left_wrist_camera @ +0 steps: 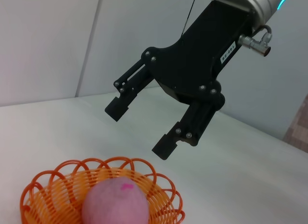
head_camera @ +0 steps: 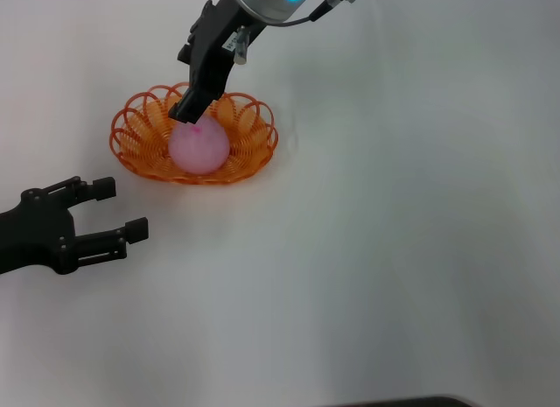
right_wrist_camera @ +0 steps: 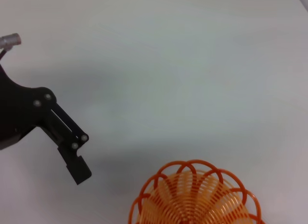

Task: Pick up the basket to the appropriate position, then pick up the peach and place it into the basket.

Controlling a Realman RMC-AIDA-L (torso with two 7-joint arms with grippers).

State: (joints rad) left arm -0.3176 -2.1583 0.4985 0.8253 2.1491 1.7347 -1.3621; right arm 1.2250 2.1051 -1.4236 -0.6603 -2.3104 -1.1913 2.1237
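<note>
Right hand [left_wrist_camera: 140,130] open, empty, above one peach [head_camera: 199,145] in one basket [head_camera: 129,153].

You have one oval bright orange openwork plastic-wire basket [head_camera: 140,149] at far left, one round pale pink peach [head_camera: 199,146] inside it, and two black grippers: the left gripper [head_camera: 118,210] near left, the right gripper [left_wrist_camera: 139,132] above the basket

Right black two-finger hand [left_wrist_camera: 140,132] on silver wrist reaches down from the far side, tilted, fingers [left_wrist_camera: 169,146] spread apart, nothing between them. Left black two-finger hand [head_camera: 121,209] sits low at near left, fingers parted, pointing right, idle.
</note>
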